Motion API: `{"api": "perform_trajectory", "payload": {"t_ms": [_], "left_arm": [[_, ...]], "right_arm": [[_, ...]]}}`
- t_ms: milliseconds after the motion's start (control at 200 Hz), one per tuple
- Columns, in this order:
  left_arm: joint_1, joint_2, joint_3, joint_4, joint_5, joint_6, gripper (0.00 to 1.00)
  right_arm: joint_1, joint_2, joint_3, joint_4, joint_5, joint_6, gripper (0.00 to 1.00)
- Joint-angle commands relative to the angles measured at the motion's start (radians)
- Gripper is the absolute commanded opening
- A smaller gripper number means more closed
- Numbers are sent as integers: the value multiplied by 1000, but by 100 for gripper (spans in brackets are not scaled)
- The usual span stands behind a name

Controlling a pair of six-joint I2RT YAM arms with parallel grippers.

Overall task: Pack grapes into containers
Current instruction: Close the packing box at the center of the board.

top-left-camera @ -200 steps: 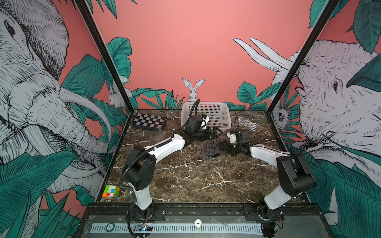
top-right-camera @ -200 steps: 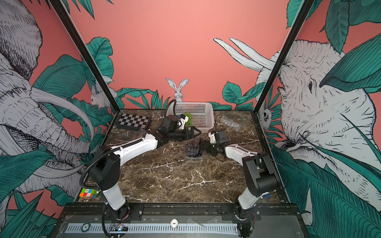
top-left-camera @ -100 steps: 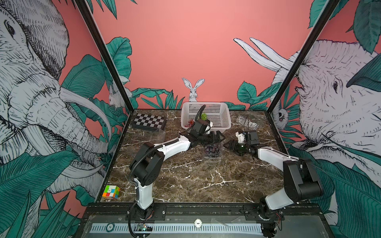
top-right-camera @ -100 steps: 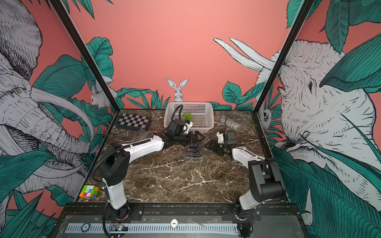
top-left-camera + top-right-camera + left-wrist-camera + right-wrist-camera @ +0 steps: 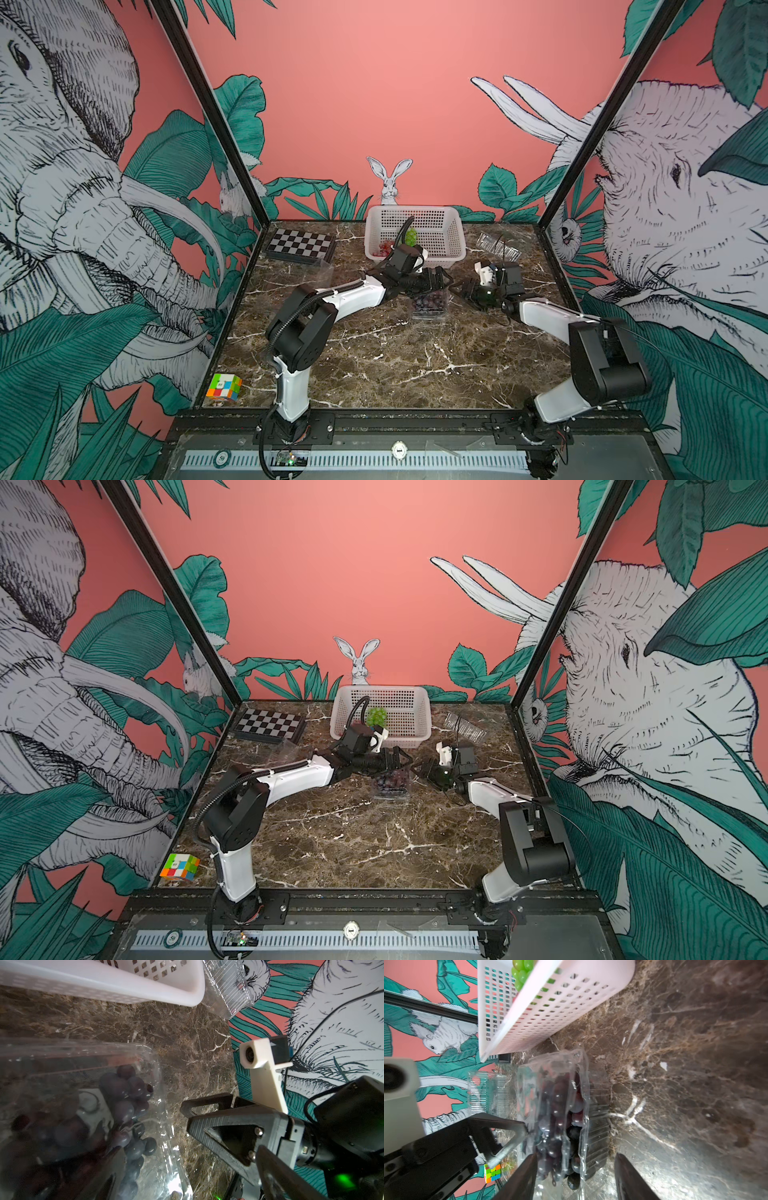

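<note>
Grapes (image 5: 430, 300): 3 bunches; containers (image 5: 496, 246), seemingly 3.

Before the basket (image 5: 444, 250), 1 container (image 5: 429, 316) is sitting with grapes (image 5: 430, 299) lying in it; chessboard (image 5: 300, 246) is lying left, 2nd container (image 5: 497, 246) right.

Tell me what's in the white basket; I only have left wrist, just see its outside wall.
Observer: A green grape bunch and a red grape bunch lie inside the white basket.
Operator: Any empty container besides the far one?
Observer: Yes, an empty clear container sits by the chessboard.
Operator: My own jaws?
Observer: The left gripper is open, close beside the container of dark grapes.
</note>
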Motion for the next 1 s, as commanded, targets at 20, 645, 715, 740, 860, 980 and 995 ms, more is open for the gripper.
{"api": "perform_trajectory", "payload": {"t_ms": [20,645,715,740,860,980,995], "left_arm": [[-9,15,-3,32,-6,-23,100],[-3,-38,-7,-39,-43,36,100],[9,-62,-12,-66,-60,56,99],[13,-70,-16,-73,-65,62,100],[39,-88,-31,-91,-64,69,99],[43,-96,-45,-96,-66,76,100],[43,-97,-46,-100,-67,78,100]], "right_arm": [[3,13,-6,60,-28,12,56],[75,156,-4,187,-48,55,43],[86,156,-6,195,-47,63,43],[89,156,-7,197,-46,67,43],[131,154,-14,223,-33,97,42],[176,151,-35,268,-14,143,41],[182,150,-41,274,-12,148,41]]}}
